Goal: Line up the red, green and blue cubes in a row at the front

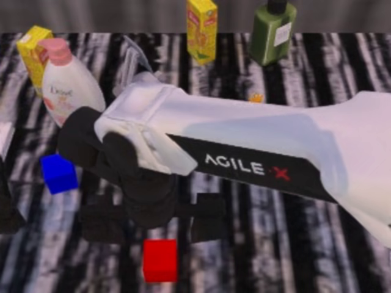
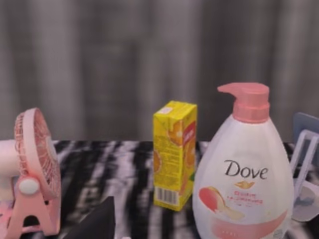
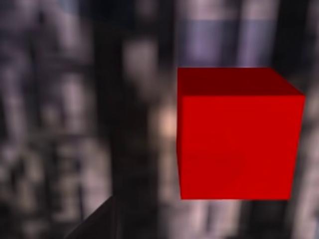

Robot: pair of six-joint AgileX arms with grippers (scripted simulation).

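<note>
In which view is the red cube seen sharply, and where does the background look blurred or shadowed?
Right wrist view: red cube has crisp edges, the striped table behind it is blurred. Top view: the dark patches just above that cube are the right gripper, not shadows.

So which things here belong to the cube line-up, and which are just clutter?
Job: red cube, blue cube, right gripper above the red cube. The green cube is not visible.

Clutter: Dove bottle, two yellow juice cartons, green bottle, pink fan.
</note>
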